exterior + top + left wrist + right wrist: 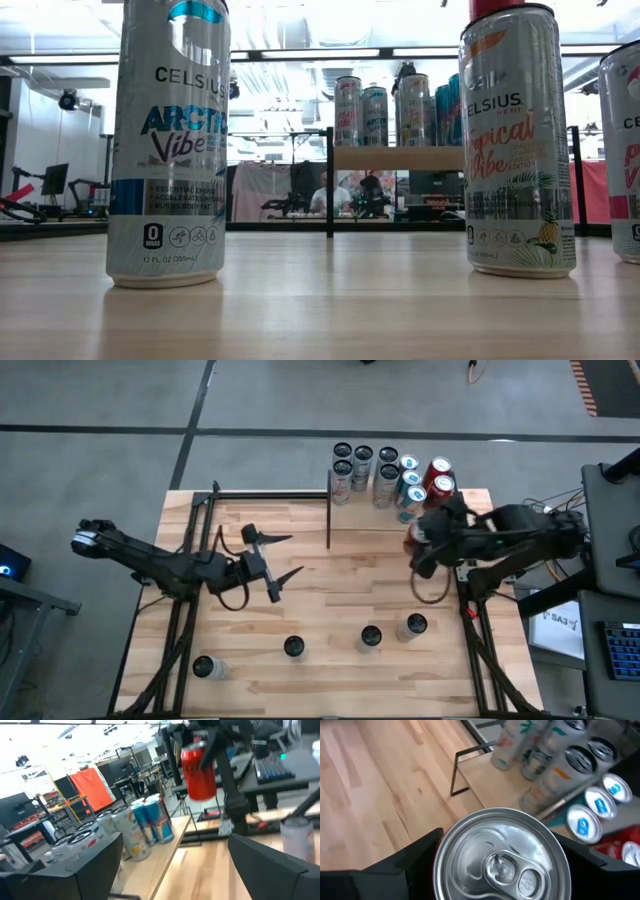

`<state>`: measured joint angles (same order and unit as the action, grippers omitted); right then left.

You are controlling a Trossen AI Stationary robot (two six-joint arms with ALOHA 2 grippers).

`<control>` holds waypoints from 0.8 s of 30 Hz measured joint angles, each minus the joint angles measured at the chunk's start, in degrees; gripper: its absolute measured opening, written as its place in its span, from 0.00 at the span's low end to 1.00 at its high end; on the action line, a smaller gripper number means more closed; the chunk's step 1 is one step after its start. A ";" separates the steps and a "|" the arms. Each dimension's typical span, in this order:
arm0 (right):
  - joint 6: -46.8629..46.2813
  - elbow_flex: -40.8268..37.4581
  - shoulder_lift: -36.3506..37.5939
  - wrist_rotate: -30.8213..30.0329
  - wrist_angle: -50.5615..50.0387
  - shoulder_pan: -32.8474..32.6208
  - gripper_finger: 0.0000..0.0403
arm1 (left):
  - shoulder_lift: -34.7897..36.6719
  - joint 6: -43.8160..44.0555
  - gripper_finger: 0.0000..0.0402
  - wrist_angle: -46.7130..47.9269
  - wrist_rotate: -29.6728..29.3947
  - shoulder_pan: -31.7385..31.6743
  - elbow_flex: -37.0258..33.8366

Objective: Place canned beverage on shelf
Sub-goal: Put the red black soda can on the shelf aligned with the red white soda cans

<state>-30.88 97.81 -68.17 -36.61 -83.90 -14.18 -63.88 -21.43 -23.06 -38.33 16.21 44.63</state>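
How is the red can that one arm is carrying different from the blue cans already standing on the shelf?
The red can is red and held off the surface in the right tool; the blue cans are blue and silver and rest on the shelf. The red can is alone; the blue cans stand packed among other cans. Both are upright drink cans with silver pull-tab tops.
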 joint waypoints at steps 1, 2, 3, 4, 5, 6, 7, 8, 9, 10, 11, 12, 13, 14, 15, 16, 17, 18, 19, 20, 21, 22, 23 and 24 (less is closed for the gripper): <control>-1.12 -0.93 1.39 -0.54 0.16 -0.02 0.72 | 0.60 -0.56 0.86 1.03 0.00 0.00 -0.18; -1.79 -2.01 2.95 -1.20 0.19 -0.06 0.72 | 1.17 -1.00 0.86 2.02 0.00 0.00 -0.25; -2.70 -3.25 4.61 -1.62 0.18 -0.06 0.72 | 1.84 -1.46 0.86 2.74 0.00 0.00 -0.29; -3.32 -4.42 6.23 -2.22 0.05 -0.06 0.72 | 2.46 -1.83 0.86 3.61 0.00 0.00 -0.29; -4.31 -5.85 7.96 -3.24 0.03 -0.04 0.72 | 3.02 -2.03 0.86 4.32 -0.05 0.00 -0.29; -5.29 -7.26 9.52 -4.22 -0.08 -0.04 0.72 | 3.46 -2.10 0.86 5.11 -0.04 0.00 -0.29; -6.26 -8.74 11.08 -5.08 -0.09 -0.02 0.72 | 3.85 -2.11 0.86 6.06 -0.02 0.00 -0.29; -7.41 -10.31 12.57 -5.71 -0.13 -0.02 0.72 | 4.20 -2.14 0.86 7.04 -0.02 0.00 -0.32; -8.51 -11.84 13.95 -6.11 -0.09 -0.02 0.72 | 4.62 -2.15 0.86 7.92 -0.02 -0.02 -0.34; -9.32 -13.45 15.31 -6.40 -0.04 -0.02 0.72 | 5.00 -2.15 0.86 8.27 0.00 -0.02 -0.42; -10.23 -15.04 16.60 -6.63 -0.09 -0.02 0.72 | 5.51 -2.14 0.86 8.63 0.16 -0.02 -0.48; -10.99 -16.47 17.67 -6.72 -0.08 -0.02 0.72 | 5.98 -2.15 0.86 9.10 0.49 -0.02 -0.58; -11.95 -18.00 18.78 -6.76 -0.03 -0.02 0.72 | 6.42 -2.10 0.86 9.47 1.16 -0.02 -0.72; -13.00 -19.40 19.98 -6.90 0.02 -0.02 0.72 | 6.85 -2.11 0.86 9.62 2.37 -0.02 -0.94; -13.99 -20.82 21.10 -7.20 0.03 -0.02 0.72 | 7.27 -2.11 0.86 9.68 3.83 -0.04 -1.24; -15.22 -22.25 22.10 -7.74 0.01 -0.02 0.72 | 7.79 -2.12 0.86 9.74 5.39 -0.03 -1.57; -16.33 -23.53 23.10 -8.18 -0.01 -0.02 0.72 | 8.30 -2.12 0.86 9.59 6.71 -0.09 -1.87; -17.13 -24.89 23.99 -8.48 0.00 -0.02 0.72 | 8.82 -2.10 0.86 9.35 7.98 -0.09 -2.25; -17.93 -26.14 24.75 -8.51 -0.02 -0.02 0.72 | 9.32 -2.10 0.86 9.03 8.93 -0.13 -2.72; -18.74 -27.38 25.41 -8.51 -0.10 -0.02 0.72 | 9.82 -2.10 0.86 8.90 9.39 -0.13 -3.18; -19.32 -28.51 26.09 -8.51 -0.15 -0.02 0.72 | 10.28 -2.11 0.86 8.54 9.40 -0.15 -3.79; -19.79 -29.56 26.66 -8.51 -0.14 -0.02 0.72 | 10.75 -2.10 0.86 8.32 9.38 -0.17 -4.38; -20.33 -30.54 27.26 -8.51 -0.13 -0.02 0.72 | 11.19 -2.05 0.86 8.05 9.35 -0.19 -4.92; -20.76 -31.48 27.79 -8.51 -0.11 -0.02 0.72 | 11.58 -1.86 0.86 7.83 9.35 -0.20 -5.36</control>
<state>-51.64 66.33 -40.38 -45.12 -84.01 -14.20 -52.30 -23.28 -15.23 -28.97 16.01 39.27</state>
